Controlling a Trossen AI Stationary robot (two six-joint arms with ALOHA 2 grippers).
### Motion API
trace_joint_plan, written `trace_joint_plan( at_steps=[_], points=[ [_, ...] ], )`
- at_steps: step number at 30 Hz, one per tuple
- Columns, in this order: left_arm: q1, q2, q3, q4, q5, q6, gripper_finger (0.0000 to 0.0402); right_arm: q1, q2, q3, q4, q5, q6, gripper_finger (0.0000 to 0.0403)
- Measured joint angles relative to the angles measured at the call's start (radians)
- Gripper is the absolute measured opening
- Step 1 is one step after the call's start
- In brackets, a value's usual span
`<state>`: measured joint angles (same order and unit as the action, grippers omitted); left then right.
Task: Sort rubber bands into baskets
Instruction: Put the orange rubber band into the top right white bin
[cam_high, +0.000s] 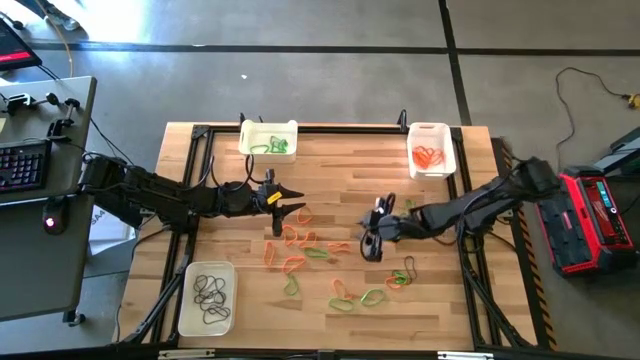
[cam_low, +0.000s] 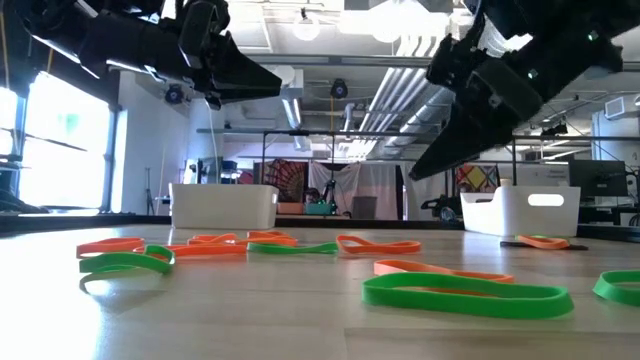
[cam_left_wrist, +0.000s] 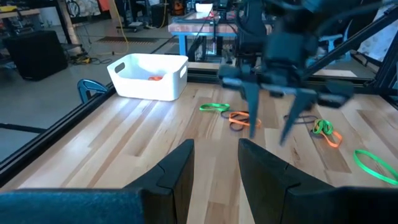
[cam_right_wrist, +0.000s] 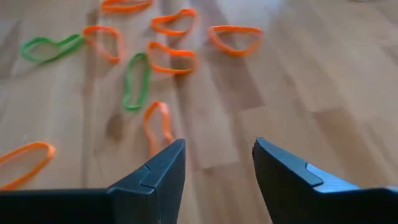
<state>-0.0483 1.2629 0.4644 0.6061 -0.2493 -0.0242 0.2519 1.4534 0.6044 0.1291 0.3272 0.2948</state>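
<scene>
Rubber bands in orange and green lie loose across the middle of the tabletop, between the two arms, with a few more strewn toward the near edge. Three baskets ring them: one at the far left holding green bands, one at the far right holding orange, and one at the near left holding dark ones.

The right gripper is the one closest to a pick. Its wrist view shows both fingers parted with nothing between them, and an orange band lying just ahead of the fingertips, slightly toward one finger. That band's long axis runs roughly away from the gripper, in line with the gap, so the fingers would likely close across its narrow width. From above, the right gripper hangs over the right edge of the scatter, its arm reaching in low from the right side and pointing left.

The left gripper sits over the far-left part of the scatter, near the basket of green bands, its arm stretched in from the left. Its fingers stand apart and empty in its own wrist view. My judgement is that the right arm needs only a short drop and a small sideways shift.
</scene>
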Motion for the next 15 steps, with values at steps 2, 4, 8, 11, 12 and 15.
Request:
trace_joint_plan(
  at_steps=[2, 4, 8, 11, 12, 15],
  points=[
    [0.000, 0.000, 0.000, -0.002, 0.000, 0.001, 0.0115, 0.018, 0.050, 0.000, 0.049, -0.010, -0.014, 0.0177],
    [0.000, 0.000, 0.000, -0.008, 0.000, 0.001, 0.0115, 0.027, 0.097, 0.000, 0.088, -0.020, -0.016, 0.0177],
    [0.000, 0.000, 0.000, -0.010, 0.000, 0.001, 0.0115, 0.031, 0.181, 0.000, 0.166, -0.070, -0.016, 0.0177],
    [0.000, 0.000, 0.000, -0.011, 0.000, 0.001, 0.0115, 0.031, 0.230, 0.000, 0.208, -0.082, -0.027, 0.0177],
    [0.000, 0.000, 0.000, -0.011, 0.000, 0.002, 0.0115, 0.031, 0.244, 0.000, 0.223, -0.085, -0.034, 0.0177],
    [0.000, 0.000, 0.000, -0.013, 0.000, 0.001, 0.0115, 0.030, 0.287, 0.000, 0.253, -0.096, -0.048, 0.0171]
  ],
)
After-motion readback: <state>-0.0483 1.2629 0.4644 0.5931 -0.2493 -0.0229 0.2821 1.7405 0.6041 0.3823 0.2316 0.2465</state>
